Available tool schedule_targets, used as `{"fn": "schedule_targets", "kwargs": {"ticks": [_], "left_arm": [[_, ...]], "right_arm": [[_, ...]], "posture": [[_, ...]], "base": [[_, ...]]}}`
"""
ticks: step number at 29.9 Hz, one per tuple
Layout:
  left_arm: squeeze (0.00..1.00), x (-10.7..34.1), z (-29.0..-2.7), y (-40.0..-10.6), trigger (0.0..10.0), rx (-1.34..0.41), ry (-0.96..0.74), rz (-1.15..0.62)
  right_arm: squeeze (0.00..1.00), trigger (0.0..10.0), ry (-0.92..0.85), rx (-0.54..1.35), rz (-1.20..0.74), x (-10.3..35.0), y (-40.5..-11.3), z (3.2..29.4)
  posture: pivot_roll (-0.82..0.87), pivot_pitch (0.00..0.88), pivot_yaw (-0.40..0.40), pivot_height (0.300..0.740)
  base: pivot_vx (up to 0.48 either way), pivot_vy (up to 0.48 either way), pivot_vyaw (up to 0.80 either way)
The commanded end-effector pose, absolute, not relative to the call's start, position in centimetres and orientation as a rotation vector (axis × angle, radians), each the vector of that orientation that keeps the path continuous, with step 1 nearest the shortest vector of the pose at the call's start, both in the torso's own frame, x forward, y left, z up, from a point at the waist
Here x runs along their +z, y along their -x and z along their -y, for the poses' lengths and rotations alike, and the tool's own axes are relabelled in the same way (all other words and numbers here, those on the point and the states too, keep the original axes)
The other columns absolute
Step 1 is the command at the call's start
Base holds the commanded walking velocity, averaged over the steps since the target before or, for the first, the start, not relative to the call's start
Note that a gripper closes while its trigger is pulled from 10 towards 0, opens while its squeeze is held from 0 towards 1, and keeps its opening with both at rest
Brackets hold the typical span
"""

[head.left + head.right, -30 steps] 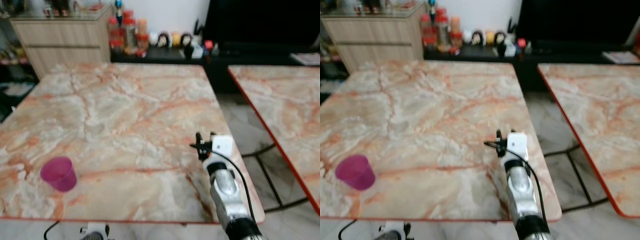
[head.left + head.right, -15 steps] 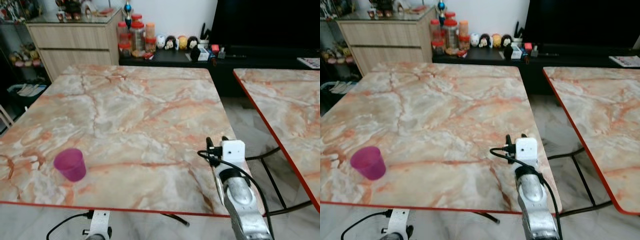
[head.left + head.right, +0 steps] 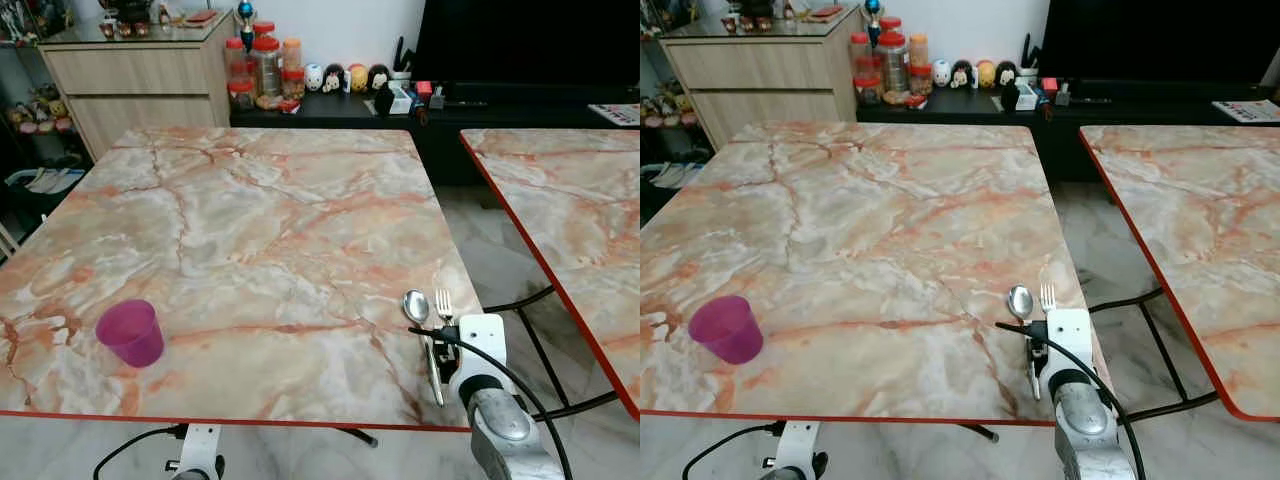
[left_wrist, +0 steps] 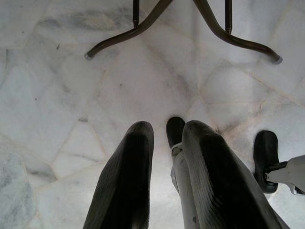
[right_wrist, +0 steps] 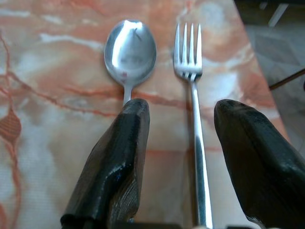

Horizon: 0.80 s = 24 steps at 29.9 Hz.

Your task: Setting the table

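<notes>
Right pincer (image 5: 178, 157) is hanging open over spoon (image 5: 129, 52) and fork (image 5: 193, 95); both are lying side by side near the counter (image 3: 250, 230) edge | left pincer (image 4: 167, 176) is hanging by the floor, nearly closed, empty | risk: a bump could be knocking the fork off; cup (image 3: 130, 333) is sitting far away

My right arm reaches forward and low, silver forearm at the near right, a black cable looping over the white wrist block. My right pincer (image 5: 178, 157) points ahead and down, its two black fingers (image 5: 114, 162) spread wide with the fork's handle between them. My left arm hangs at my side, barely raised. My left pincer (image 4: 164, 176) points down at a slant, its two ribbed fingers (image 4: 128, 176) a narrow gap apart and holding nothing.
</notes>
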<state>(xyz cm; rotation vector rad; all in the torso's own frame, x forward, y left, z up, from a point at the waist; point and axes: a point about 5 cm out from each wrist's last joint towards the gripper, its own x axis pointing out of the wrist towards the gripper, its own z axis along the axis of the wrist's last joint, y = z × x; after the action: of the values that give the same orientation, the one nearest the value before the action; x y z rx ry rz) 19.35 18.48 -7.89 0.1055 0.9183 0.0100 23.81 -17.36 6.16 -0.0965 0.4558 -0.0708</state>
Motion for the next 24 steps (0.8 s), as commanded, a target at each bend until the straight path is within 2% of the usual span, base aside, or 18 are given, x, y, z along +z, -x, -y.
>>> {"fn": "schedule_targets", "kwargs": {"ticks": [1,7,8,9,13,14,15,16,24], "left_arm": [[0.0,-8.0,-18.6,-19.1,10.0,-0.008,-0.127,-0.929],[0.0,-8.1,-18.6,-19.0,10.0,0.001,-0.121,-0.928],[0.0,-8.1,-18.6,-18.9,10.0,0.001,-0.121,-0.93],[0.0,-8.1,-18.6,-18.9,10.0,0.002,-0.121,-0.931],[0.0,-8.2,-18.6,-18.7,10.0,0.002,-0.118,-0.936],[0.0,-8.2,-18.6,-18.7,10.0,0.002,-0.118,-0.936],[0.0,-8.2,-18.6,-18.7,10.0,0.001,-0.119,-0.937],[0.0,-8.2,-18.6,-18.7,10.0,0.001,-0.119,-0.937],[0.0,-8.1,-18.6,-19.0,10.0,0.005,-0.117,-0.931]], "right_arm": [[0.0,10.0,0.069,-0.049,-0.417,7.1,-24.1,17.1],[0.0,10.0,0.039,-0.025,-0.368,8.0,-24.7,16.9],[0.19,10.0,0.036,-0.03,-0.361,8.0,-24.8,16.9],[1.0,10.0,0.028,-0.036,-0.356,8.0,-24.8,16.9],[1.0,10.0,0.03,-0.039,-0.381,7.7,-25.0,16.9],[0.79,10.0,0.029,-0.039,-0.386,7.6,-25.0,16.9],[0.14,10.0,0.025,-0.031,-0.396,7.3,-25.1,16.9],[0.0,10.0,0.003,-0.018,-0.405,7.1,-25.1,16.7],[0.0,10.0,-0.006,0.017,-0.403,7.0,-25.6,16.1]], "posture": [[-0.08,0.0,-0.007,0.725],[-0.07,0.0,-0.016,0.725],[-0.07,0.0,-0.016,0.725],[-0.07,0.0,-0.015,0.725],[-0.06,0.0,-0.017,0.725],[-0.07,0.0,-0.015,0.725],[-0.07,0.0,-0.014,0.725],[-0.07,0.0,-0.014,0.725],[-0.06,0.0,-0.017,0.725]], "base": [[0.0,0.0,0.0],[0.0,0.0,0.0],[0.0,0.0,0.0],[0.0,0.0,0.0],[0.0,0.0,0.0],[0.0,0.0,0.0],[0.0,0.0,0.0],[0.0,0.0,0.0],[0.0,0.0,0.0]]}}
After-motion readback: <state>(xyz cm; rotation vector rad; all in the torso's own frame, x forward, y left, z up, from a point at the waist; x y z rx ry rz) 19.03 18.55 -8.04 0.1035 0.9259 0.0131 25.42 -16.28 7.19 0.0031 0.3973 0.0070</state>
